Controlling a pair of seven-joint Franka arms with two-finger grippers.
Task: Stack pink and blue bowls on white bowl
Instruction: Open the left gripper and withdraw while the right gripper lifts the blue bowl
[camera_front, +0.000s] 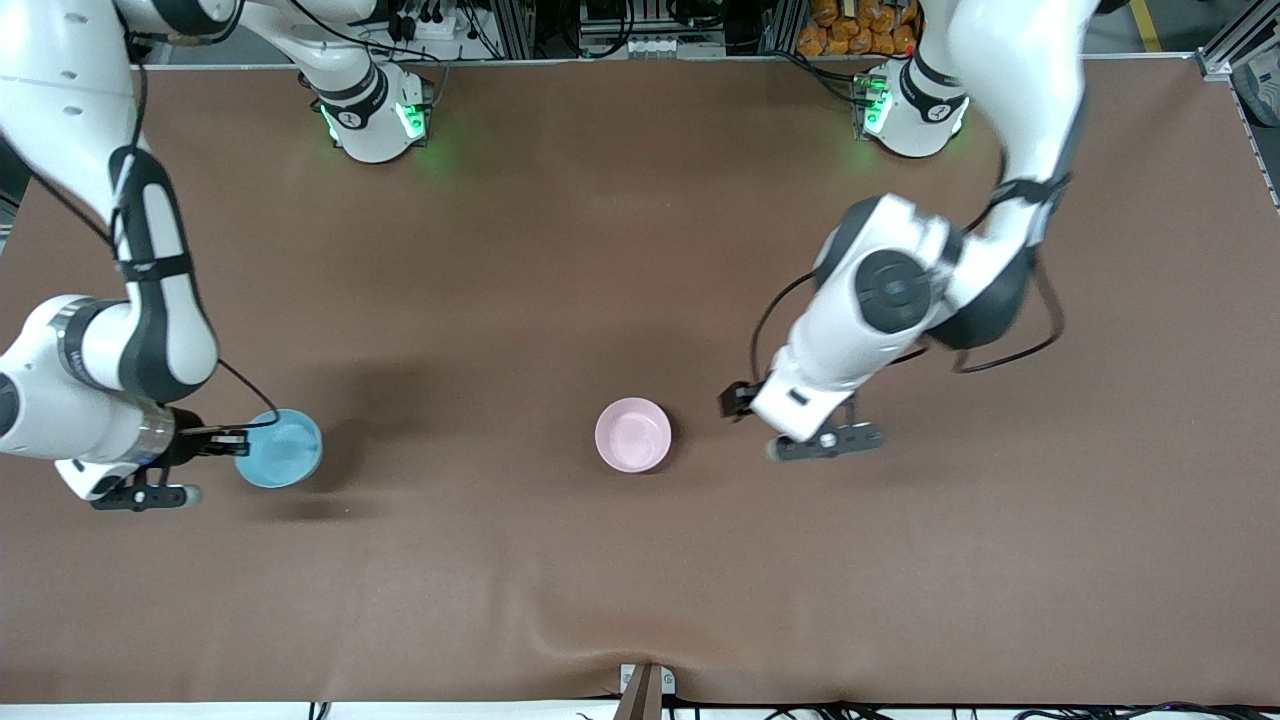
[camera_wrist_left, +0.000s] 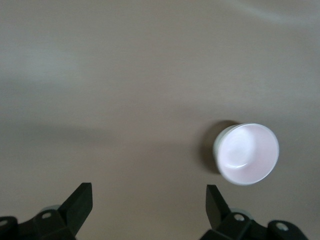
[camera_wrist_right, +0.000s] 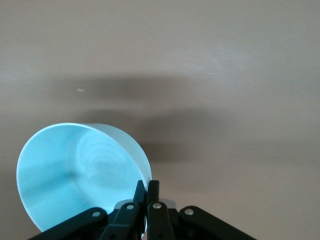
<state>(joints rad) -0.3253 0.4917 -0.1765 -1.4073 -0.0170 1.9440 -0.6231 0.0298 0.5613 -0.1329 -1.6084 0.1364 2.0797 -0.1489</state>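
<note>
The light blue bowl (camera_front: 281, 448) hangs tilted a little above the table at the right arm's end. My right gripper (camera_front: 236, 440) is shut on its rim, as the right wrist view shows with the gripper (camera_wrist_right: 148, 187) on the bowl (camera_wrist_right: 75, 170). The pale pink bowl (camera_front: 633, 434) stands upright mid-table and also shows in the left wrist view (camera_wrist_left: 247, 152). Its outer wall looks whitish there, and I cannot tell whether the white bowl is under it; no separate white bowl shows. My left gripper (camera_front: 745, 405) is open and empty over bare table beside the pink bowl; it also shows in its wrist view (camera_wrist_left: 149, 200).
The brown table mat (camera_front: 640, 600) has a wrinkle near its front edge. The arm bases (camera_front: 375, 115) stand along the far edge. A small bracket (camera_front: 645, 690) sits at the middle of the front edge.
</note>
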